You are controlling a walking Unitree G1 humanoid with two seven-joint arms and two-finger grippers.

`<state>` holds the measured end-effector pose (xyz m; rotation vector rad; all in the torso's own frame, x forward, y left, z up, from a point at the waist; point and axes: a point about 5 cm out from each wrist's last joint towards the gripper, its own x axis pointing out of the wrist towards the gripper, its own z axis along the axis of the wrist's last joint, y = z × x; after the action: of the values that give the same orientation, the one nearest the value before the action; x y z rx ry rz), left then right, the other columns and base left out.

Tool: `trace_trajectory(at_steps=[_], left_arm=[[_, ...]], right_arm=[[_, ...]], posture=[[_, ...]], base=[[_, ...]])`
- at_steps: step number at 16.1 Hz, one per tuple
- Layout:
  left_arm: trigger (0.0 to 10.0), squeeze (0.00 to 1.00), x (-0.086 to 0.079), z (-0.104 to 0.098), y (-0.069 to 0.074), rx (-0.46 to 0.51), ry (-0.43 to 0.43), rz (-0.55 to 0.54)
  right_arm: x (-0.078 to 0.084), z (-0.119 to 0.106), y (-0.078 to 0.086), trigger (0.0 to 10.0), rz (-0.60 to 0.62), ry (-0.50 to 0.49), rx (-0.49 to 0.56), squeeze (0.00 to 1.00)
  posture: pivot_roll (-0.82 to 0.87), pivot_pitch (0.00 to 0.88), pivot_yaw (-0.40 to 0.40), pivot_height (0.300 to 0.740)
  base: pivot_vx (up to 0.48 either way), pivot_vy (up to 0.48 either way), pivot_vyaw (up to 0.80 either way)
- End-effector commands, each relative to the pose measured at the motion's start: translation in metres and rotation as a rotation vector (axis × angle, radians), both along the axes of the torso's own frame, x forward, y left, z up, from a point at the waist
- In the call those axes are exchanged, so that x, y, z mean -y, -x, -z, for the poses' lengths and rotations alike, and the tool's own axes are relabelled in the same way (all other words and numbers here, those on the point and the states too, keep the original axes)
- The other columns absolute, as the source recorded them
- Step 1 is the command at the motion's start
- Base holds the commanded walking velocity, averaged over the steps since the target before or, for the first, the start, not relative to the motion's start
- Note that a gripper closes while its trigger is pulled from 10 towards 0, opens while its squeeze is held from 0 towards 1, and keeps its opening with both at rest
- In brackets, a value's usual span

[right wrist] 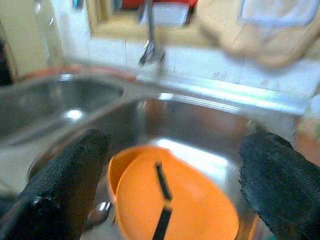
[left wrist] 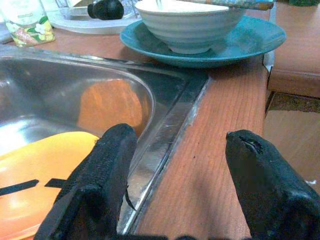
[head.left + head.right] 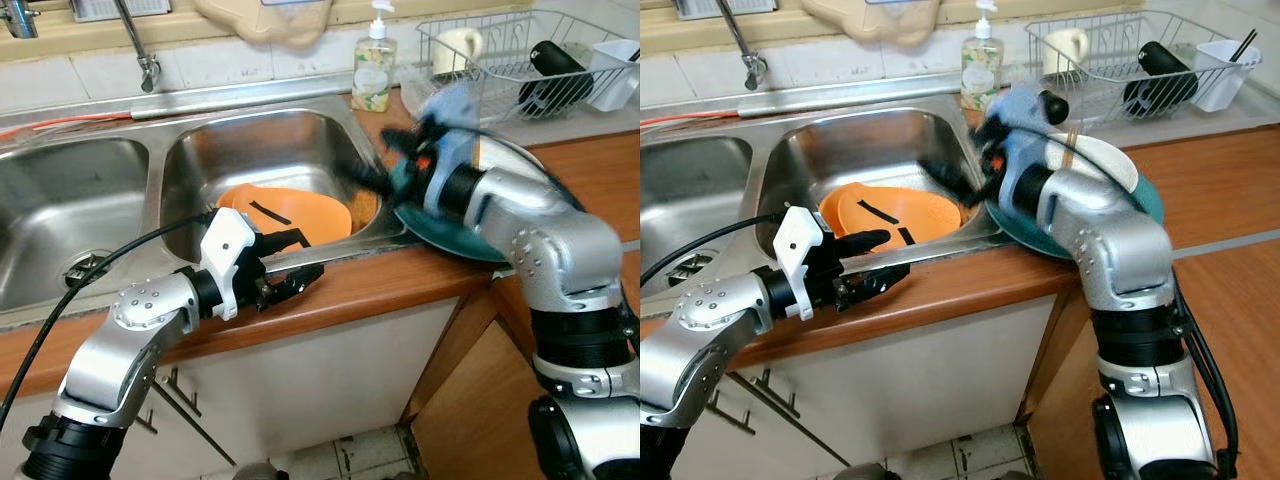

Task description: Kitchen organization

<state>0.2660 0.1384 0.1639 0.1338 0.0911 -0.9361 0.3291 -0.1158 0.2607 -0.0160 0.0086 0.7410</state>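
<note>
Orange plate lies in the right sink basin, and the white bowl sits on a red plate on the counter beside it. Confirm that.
Not quite: the white bowl sits on a teal plate, not a red one, as the left wrist view shows. The orange plate does lie in the right sink basin.

Home kitchen (sink [image 3: 270, 160], dish rack [image 3: 520, 60])

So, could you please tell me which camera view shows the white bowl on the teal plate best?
The left wrist view: the white bowl sits close and unobstructed on the teal plate, with a utensil lying across its rim. In the right eye view only the bowl's far rim shows behind the right arm; in the left eye view that arm hides nearly all of it.
</note>
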Motion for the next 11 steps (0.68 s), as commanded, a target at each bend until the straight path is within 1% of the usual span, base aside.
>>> trace_trajectory(at_steps=[1, 2, 3, 5, 6, 7, 9, 10, 11], left_arm=[[10.0, 0.00, -0.001, -0.005, -0.003, 0.027, 0.004, -0.008], [10.0, 0.00, 0.000, -0.006, -0.002, 0.026, 0.014, -0.005], [10.0, 0.00, 0.002, -0.007, -0.001, 0.023, 0.024, 0.003], [10.0, 0.00, 0.005, -0.006, 0.001, 0.017, 0.044, 0.013], [10.0, 0.00, 0.006, -0.006, 0.001, 0.013, 0.051, 0.017], [10.0, 0.00, 0.006, -0.006, 0.002, 0.012, 0.052, 0.018], [10.0, 0.00, 0.007, -0.005, 0.002, 0.008, 0.052, 0.023], [10.0, 0.00, 0.008, -0.005, 0.002, 0.007, 0.053, 0.024], [10.0, 0.00, 0.008, -0.005, 0.002, 0.007, 0.056, 0.026]], right_arm=[[0.006, -0.022, -0.002, 10.0, 0.050, -0.040, 0.086, 1.00], [0.018, -0.027, -0.008, 10.0, 0.145, -0.031, 0.108, 1.00], [0.036, -0.029, -0.012, 10.0, 0.253, 0.003, 0.131, 1.00], [0.065, -0.032, -0.014, 10.0, 0.400, -0.007, 0.146, 1.00], [0.089, -0.031, -0.015, 10.0, 0.529, 0.012, 0.142, 1.00], [0.099, -0.029, -0.015, 10.0, 0.583, 0.026, 0.138, 1.00], [0.145, -0.008, -0.010, 10.0, 0.815, 0.124, 0.072, 1.00], [0.154, -0.003, -0.008, 10.0, 0.856, 0.150, 0.056, 1.00], [0.171, 0.009, -0.003, 10.0, 0.941, 0.169, 0.003, 1.00]], posture=[[-0.01, 0.000, 0.067, 0.740], [-0.02, 0.000, 0.068, 0.740], [-0.02, 0.000, 0.068, 0.740], [-0.02, 0.000, 0.068, 0.740], [-0.03, 0.000, 0.070, 0.740], [-0.03, 0.000, 0.070, 0.740], [-0.04, 0.000, 0.072, 0.740], [-0.04, 0.000, 0.071, 0.740], [-0.04, 0.000, 0.071, 0.740]], base=[[0.000, 0.000, 0.00], [0.000, 0.000, 0.00], [0.000, 0.000, 0.00], [0.000, 0.000, 0.00], [0.000, 0.000, 0.00], [0.000, 0.000, 0.00], [0.000, 0.000, 0.00], [0.000, 0.000, 0.00], [0.000, 0.000, 0.00]])
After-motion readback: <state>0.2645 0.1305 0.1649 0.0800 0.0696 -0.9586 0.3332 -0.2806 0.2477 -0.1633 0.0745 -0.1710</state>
